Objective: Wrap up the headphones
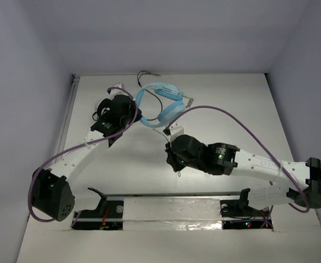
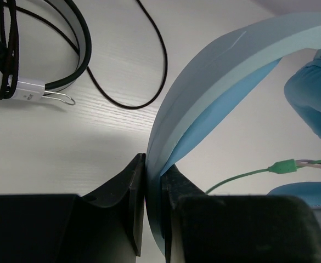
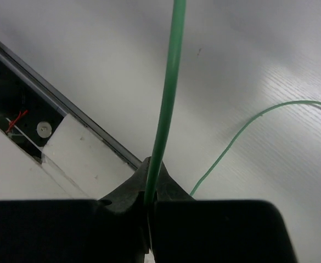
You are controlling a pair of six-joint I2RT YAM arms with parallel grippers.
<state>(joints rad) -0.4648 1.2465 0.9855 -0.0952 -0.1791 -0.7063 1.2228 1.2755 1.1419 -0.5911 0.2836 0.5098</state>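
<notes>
The light blue headphones (image 1: pixel 161 100) are held up over the back middle of the table. My left gripper (image 1: pixel 138 115) is shut on their wide blue headband (image 2: pixel 215 71), which runs up from between the jaws of the left gripper (image 2: pixel 155 181). A padded cup (image 2: pixel 314 98) shows to the right of the band. The thin green cable (image 2: pixel 242 176) trails over the table beside it. My right gripper (image 1: pixel 174 161) hovers nearer the front of the table. In the right wrist view the right gripper (image 3: pixel 151 189) is shut on the green cable (image 3: pixel 168 93), which runs up, slightly bowed.
Smaller black-and-white headphones (image 2: pixel 39 44) with a looping black cable (image 2: pixel 149 71) lie just left of the blue pair, partly under the left arm (image 1: pixel 113 112). A metal rail (image 3: pixel 67 98) and a slot edge the table's near side.
</notes>
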